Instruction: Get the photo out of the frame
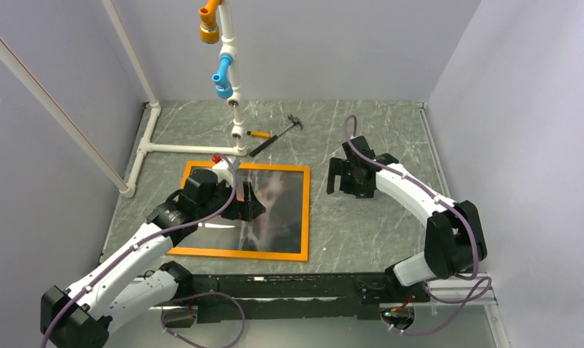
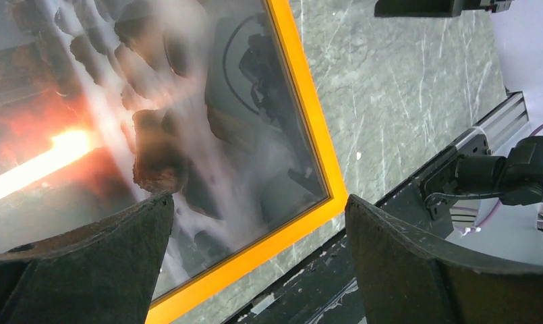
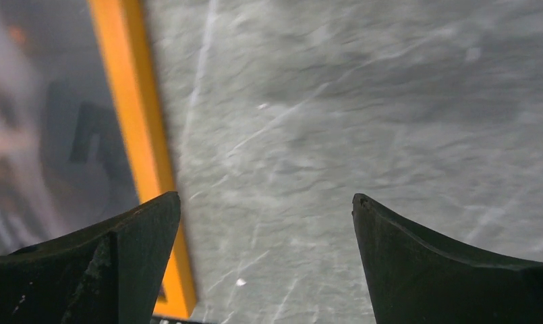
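- Under our left end effector (image 2: 256, 202) lies the photo (image 2: 187, 101), face up. It is inside the frame (image 2: 314, 121), which lies flat on the desk (image 1: 376, 225) in front of the left arm.
- We judge the photo to be a light, stiff sheet. Its glossy face mirrors our arm, so it is probably slippery, and fingers pressed flat on it would likely slide. There may be a pane over it, but we cannot tell.
- We expect its corners and surface to crease or scratch easily, so a gentle hold seems wise.
- No free edge shows, because the print sits flush within the orange border on every side we can see. An edge or corner looks like the best place to take hold once the frame is lifted or turned. How the back is fastened is hidden from us.
- The left end effector is spread fully wide and holds nothing. It hovers over the right part of the photo, and the frame's near right corner shows between its fingers.
- Our right end effector (image 3: 266, 199) is equally wide and empty. It is above bare desk just beside the frame's right edge.
- Farther back lie a hammer (image 1: 274, 136) and a white pipe structure (image 1: 191, 148), both apart from the frame.
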### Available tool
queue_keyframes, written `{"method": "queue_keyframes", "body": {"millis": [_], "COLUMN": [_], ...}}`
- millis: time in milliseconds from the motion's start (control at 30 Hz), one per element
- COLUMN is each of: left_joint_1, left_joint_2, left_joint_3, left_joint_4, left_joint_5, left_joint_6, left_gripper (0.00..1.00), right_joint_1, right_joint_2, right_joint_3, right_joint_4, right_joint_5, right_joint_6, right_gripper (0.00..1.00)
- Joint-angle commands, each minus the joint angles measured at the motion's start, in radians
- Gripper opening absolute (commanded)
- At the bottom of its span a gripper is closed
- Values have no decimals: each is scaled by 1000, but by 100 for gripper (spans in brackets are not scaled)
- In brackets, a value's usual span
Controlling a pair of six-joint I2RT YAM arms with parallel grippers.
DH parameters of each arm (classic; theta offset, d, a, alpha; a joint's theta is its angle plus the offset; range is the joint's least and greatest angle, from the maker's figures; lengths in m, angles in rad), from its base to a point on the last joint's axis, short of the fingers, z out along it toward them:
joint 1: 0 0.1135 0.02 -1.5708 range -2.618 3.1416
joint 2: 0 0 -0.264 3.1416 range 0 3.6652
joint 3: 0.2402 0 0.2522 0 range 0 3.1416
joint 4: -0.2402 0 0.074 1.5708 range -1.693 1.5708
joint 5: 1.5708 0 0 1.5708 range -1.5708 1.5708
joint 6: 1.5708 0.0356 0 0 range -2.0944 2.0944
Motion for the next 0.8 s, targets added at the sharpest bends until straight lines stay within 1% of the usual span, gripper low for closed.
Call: {"method": "queue_keyframes", "body": {"millis": [0, 100, 133, 300, 400, 500, 533, 600, 700, 767], "left_joint_1": [-46, -60, -64, -79, -95, -118, -128, -146, -182, -211], "left_joint_2": [-10, -22, -28, -70, -87, -95, -96, -96, -97, -94], "left_joint_3": [9, -6, -17, -62, -83, -95, -101, -112, -126, -136], "left_joint_4": [34, 16, 15, 13, 29, 29, 29, 35, 50, 69], "left_joint_5": [-81, -95, -96, -105, -87, -89, -92, -95, -103, -109], "left_joint_6": [-12, -23, -29, -38, -12, 10, 15, 30, 40, 46], "left_gripper": [99, 99, 99, 99, 99, 99, 99, 99, 99, 99], "right_joint_1": [81, 147, 172, 329, 396, 447, 459, 475, 487, 489], "right_joint_2": [-31, -34, -27, -6, 47, 98, 108, 122, 124, 133], "right_joint_3": [-36, -84, -97, -143, -127, -91, -88, -88, -98, -98], "right_joint_4": [138, 239, 275, 359, 342, 281, 273, 267, 262, 258], "right_joint_5": [-216, -251, -250, -104, -20, 74, 95, 121, 141, 142], "right_joint_6": [9, 88, 113, 204, 227, 255, 262, 268, 275, 276], "right_gripper": [100, 99, 95, 85, 74, 57, 53, 49, 49, 46]}}
